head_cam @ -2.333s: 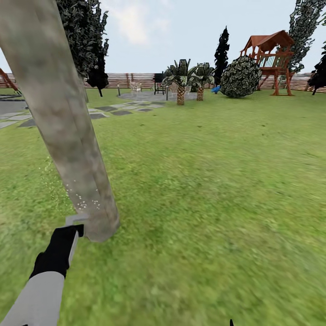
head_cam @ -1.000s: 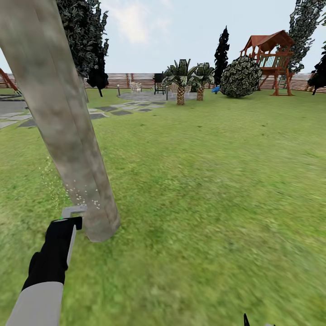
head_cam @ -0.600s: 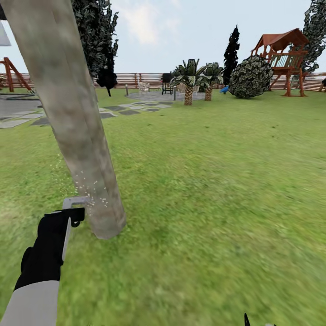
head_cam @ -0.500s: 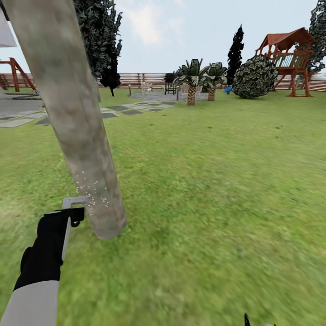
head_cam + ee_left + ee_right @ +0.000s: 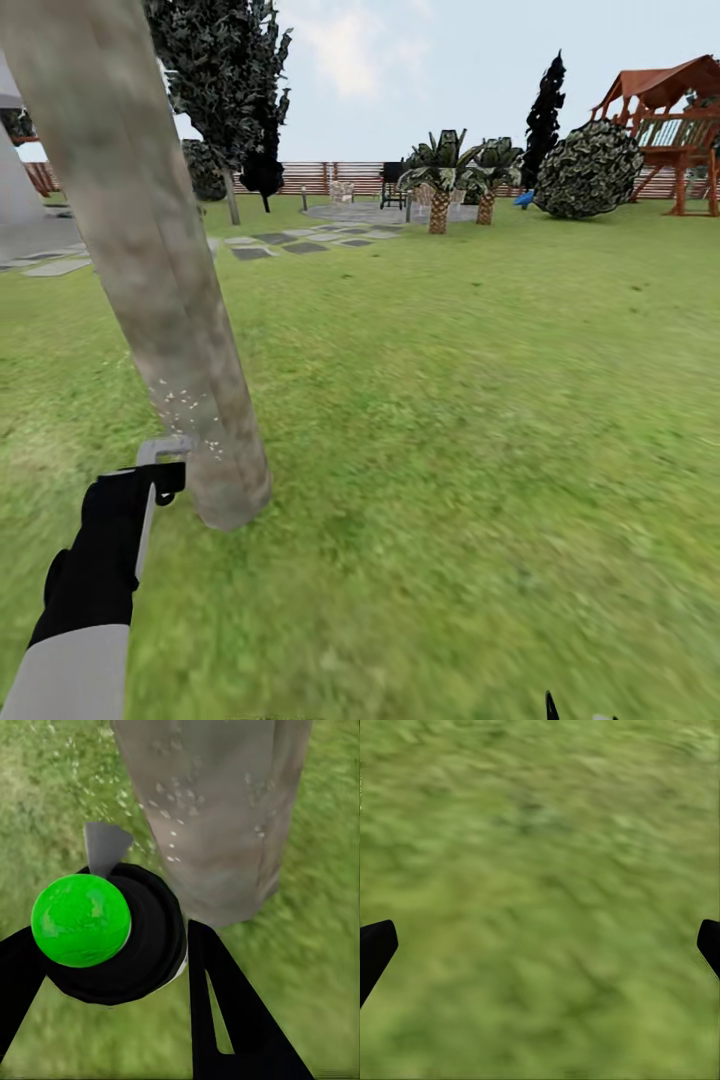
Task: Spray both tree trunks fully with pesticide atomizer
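A thick grey-beige tree trunk [image 5: 170, 300] leans across the left of the head view and stands in the grass of the garden [image 5: 460, 400]. My left gripper [image 5: 160, 482] is shut on the pesticide atomizer [image 5: 158, 452], right next to the foot of the trunk. In the left wrist view the atomizer [image 5: 112, 937] is a black bottle with a green ball top and a grey nozzle [image 5: 105, 844] aimed at the trunk [image 5: 217, 810]. White droplets [image 5: 190, 415] speckle the bark low down. My right gripper [image 5: 540, 945] hangs open over bare grass.
A stepping-stone path [image 5: 270, 245] leads to a paved patio with chairs. Beyond stand two small palms [image 5: 440, 185], a round leafy bush [image 5: 590, 170], a wooden play tower [image 5: 680, 130], dark thin-stemmed trees [image 5: 225, 90] and the slat fence [image 5: 330, 178]. Lawn stretches to the right.
The view has swung left, so the background has slid right. My left gripper stays at the trunk's foot with the atomizer, slightly higher than before. Droplets still speckle the bark.
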